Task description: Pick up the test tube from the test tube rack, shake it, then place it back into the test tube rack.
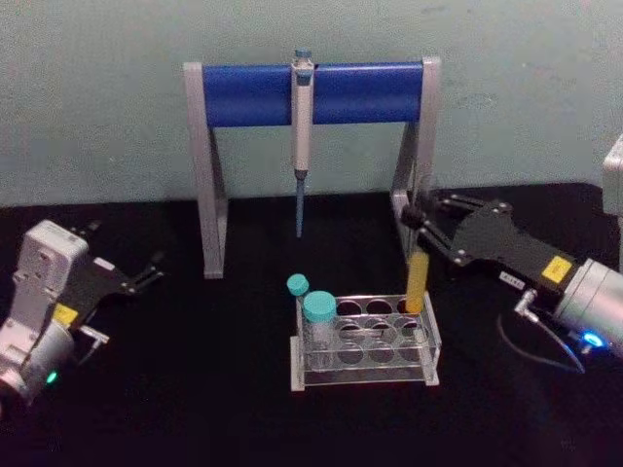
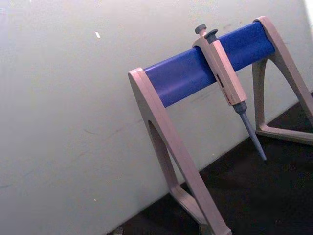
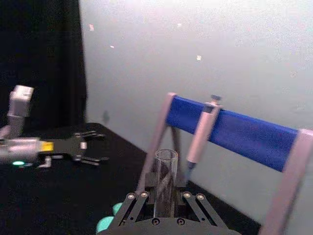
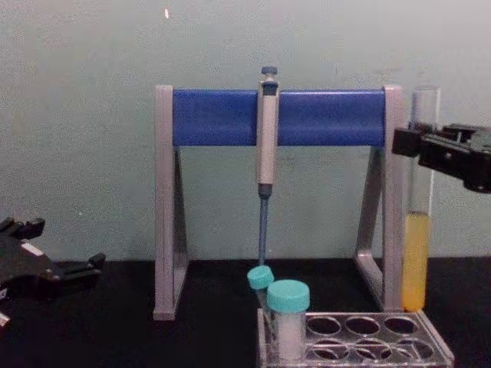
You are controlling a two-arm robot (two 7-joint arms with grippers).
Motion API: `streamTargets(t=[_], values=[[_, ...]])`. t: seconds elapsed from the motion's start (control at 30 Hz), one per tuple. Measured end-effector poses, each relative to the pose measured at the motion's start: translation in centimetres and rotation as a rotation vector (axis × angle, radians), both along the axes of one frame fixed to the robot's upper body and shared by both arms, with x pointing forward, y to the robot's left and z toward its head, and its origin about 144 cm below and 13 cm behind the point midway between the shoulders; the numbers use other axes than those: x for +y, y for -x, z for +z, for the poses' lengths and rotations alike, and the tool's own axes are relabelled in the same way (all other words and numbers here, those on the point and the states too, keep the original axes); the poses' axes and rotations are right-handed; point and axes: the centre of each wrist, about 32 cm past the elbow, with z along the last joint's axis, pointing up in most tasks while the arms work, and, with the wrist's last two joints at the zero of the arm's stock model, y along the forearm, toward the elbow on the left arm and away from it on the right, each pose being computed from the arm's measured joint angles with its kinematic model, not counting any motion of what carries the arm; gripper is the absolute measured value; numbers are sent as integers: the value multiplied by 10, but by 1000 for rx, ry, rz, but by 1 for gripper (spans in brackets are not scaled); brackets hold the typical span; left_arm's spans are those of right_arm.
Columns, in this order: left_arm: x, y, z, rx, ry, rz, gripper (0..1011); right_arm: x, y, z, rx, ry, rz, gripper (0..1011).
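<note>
R claw (image 1: 417, 219) clamps thin glass test tube (image 1: 417, 280) over clear plastic test tube rack (image 1: 432, 342); L claw (image 1: 148, 272) open.

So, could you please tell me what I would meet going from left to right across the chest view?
Left tool, open → hanging pipette → test tube, gripped near its top by the right tool.
</note>
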Motion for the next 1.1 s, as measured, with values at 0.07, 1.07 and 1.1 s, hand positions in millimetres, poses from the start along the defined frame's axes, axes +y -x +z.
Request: streamTargets(t=[0.07, 1.07, 1.1], values=[[0, 0, 0, 0, 0, 0, 1001, 1, 0, 0, -13, -3, -35, 240], [0, 0, 0, 0, 0, 0, 1001, 16, -17, -21, -1, -97, 34, 240], [0, 0, 0, 0, 0, 0, 1001, 15, -17, -22, -1, -93, 28, 240]])
